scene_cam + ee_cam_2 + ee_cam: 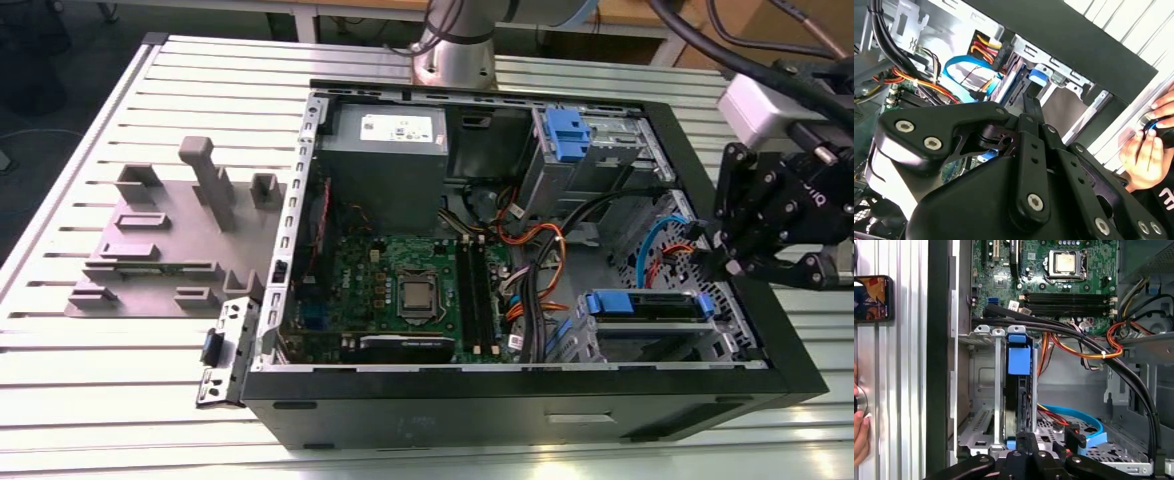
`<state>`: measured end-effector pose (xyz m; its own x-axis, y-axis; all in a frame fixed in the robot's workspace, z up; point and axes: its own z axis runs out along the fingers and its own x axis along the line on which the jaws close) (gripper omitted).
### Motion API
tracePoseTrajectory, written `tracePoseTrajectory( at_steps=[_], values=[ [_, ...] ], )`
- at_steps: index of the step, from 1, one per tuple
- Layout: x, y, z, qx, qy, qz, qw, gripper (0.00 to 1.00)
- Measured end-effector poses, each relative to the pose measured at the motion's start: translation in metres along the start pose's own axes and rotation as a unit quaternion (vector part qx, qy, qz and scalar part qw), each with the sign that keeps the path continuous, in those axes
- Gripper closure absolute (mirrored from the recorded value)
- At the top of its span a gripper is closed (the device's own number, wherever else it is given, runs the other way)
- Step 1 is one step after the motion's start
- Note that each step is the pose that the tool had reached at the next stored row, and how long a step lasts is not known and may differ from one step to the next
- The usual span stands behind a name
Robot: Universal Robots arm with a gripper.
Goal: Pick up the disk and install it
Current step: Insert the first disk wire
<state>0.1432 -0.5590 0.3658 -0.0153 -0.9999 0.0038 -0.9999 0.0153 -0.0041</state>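
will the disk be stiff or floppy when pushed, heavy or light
Probably stiff and heavy for its size: the disk is a flat metal slab in a blue bracket. Between the bay rails it should slide, not tip.

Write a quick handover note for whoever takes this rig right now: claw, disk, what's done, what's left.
The claw hangs at the wall of the case on the exterior view's right, next to the disk; it is shut and looks empty.
The disk sits in the lower drive bay.
Done: disk in the bay.
Left: full seating not confirmed; the claw is not clear of the case.
A person's hand is on the table beside the case.
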Motion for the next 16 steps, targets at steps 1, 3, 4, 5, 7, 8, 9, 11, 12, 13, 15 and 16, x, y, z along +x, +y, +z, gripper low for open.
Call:
tracePoseTrajectory(
  at_steps=[1, 3, 4, 5, 7, 8, 9, 11, 12, 13, 15, 16],
  values=[
    [-0.0013, -0.0019, 0.0000, -0.0002, 0.0000, 0.000, 1.00000, 0.89],
    [-0.0041, -0.0061, 0.0000, -0.0006, 0.0001, 0.000, 1.00000, 0.89],
    [-0.0056, -0.0068, 0.0000, -0.0007, 0.0001, 0.000, 1.00000, 0.89],
    [-0.0077, -0.0071, -0.0001, -0.0008, 0.0001, 0.000, 1.00000, 0.89],
    [-0.0140, -0.0076, 0.0000, -0.0009, 0.0000, 0.000, 1.00000, 0.89],
    [-0.0176, -0.0081, -0.0001, -0.0010, 0.0001, 0.000, 1.00000, 0.89],
    [-0.0206, -0.0088, -0.0001, -0.0012, 0.0001, 0.000, 1.00000, 0.89],
    [-0.0235, -0.0111, 0.0000, -0.0018, 0.0000, 0.000, 1.00000, 0.89],
    [-0.0238, -0.0121, 0.0000, -0.0019, 0.0001, 0.000, 1.00000, 0.89],
    [-0.0240, -0.0127, 0.0000, -0.0020, 0.0001, 0.000, 1.00000, 0.89],
    [-0.0241, -0.0132, 0.0000, -0.0021, 0.0001, 0.000, 1.00000, 0.89],
    [-0.0241, -0.0132, 0.0000, -0.0021, 0.0001, 0.000, 1.00000, 0.89]
  ],
)
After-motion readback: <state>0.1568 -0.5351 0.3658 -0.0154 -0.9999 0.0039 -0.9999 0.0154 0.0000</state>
